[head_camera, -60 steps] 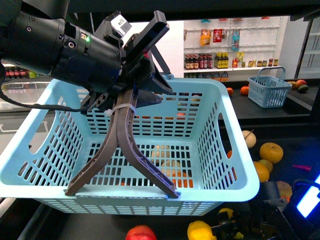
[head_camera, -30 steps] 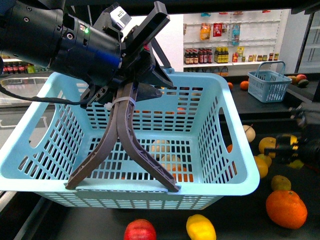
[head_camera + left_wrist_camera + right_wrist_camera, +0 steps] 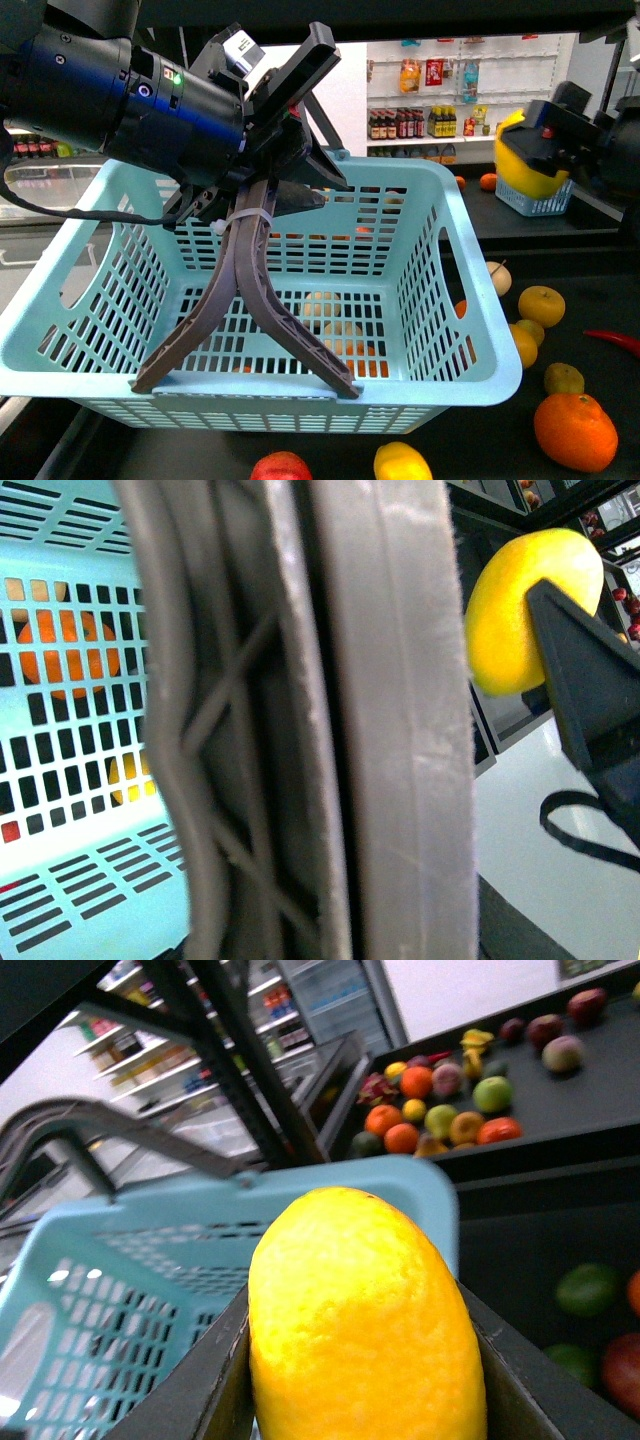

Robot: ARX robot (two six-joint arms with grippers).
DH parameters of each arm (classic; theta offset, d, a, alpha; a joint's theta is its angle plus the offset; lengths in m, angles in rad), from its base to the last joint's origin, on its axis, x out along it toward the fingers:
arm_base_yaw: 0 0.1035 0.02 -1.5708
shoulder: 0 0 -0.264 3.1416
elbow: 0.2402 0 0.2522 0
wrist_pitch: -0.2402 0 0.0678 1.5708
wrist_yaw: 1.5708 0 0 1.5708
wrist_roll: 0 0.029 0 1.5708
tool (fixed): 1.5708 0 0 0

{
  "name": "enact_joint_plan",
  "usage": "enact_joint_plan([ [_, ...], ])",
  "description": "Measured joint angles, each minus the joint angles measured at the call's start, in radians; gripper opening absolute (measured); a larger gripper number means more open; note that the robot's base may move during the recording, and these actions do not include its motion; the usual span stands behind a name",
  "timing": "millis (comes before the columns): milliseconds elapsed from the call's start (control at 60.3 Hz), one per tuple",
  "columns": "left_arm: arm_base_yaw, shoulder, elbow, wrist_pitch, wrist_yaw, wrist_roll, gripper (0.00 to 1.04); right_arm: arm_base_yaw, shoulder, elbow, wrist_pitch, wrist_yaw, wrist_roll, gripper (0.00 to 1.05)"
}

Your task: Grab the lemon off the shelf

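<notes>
Shop racks (image 3: pixel 450 90) fill the background. Front view: I read the right pincer (image 3: pixel 535 150) pinching the lemon (image 3: pixel 520 168), high above the shelf (image 3: pixel 590 285); the left pincer (image 3: pixel 262 195) clamps the basket (image 3: pixel 470 330) by its handle (image 3: pixel 250 290). Left wrist view: lemon beside that handle. Right wrist view: lemon gripped between both fingers (image 3: pixel 205 1400). I judge the pick complete.

The lemon (image 3: pixel 522 165) hangs right of the basket (image 3: pixel 470 372), above the shelf (image 3: pixel 598 288).

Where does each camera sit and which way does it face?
Front view: between the arms, facing the pale blue slotted plastic basket; left gripper clamps its grey handles, right gripper holds the bright yellow oval lemon.
Left wrist view: left arm, close against the handles.
Right wrist view: right arm, over the lemon, fingers flanking it.
All three show basket and lemon.
</notes>
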Motion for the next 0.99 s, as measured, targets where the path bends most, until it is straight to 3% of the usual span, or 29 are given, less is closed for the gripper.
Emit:
enact_joint_plan([
  [149,0.0,0.0,0.0,0.0,0.0,0.0,0.27,0.112,0.014,-0.032,0.017,-0.005,-0.013,0.47],
  [315,0.0,0.0,0.0,0.0,0.0,0.0,0.27,0.157,0.069,-0.027,0.026,0.032,-0.051,0.47],
  [630,0.0,0.0,0.0,0.0,-0.001,0.003,0.27,0.165,0.124,-0.019,0.074,0.035,-0.064,0.93],
  [680,0.0,0.003,0.0,0.0,0.001,0.0,0.27,0.155,0.124,-0.017,0.09,0.027,-0.047,0.99],
  [796,0.0,0.003,0.0,0.0,0.0,0.002,0.27,0.101,0.124,0.009,0.106,0.031,0.008,0.97],
  [994,0.0,0.003,0.0,0.0,-0.003,0.002,0.27,-0.094,0.193,0.115,0.11,0.108,0.058,0.97],
])
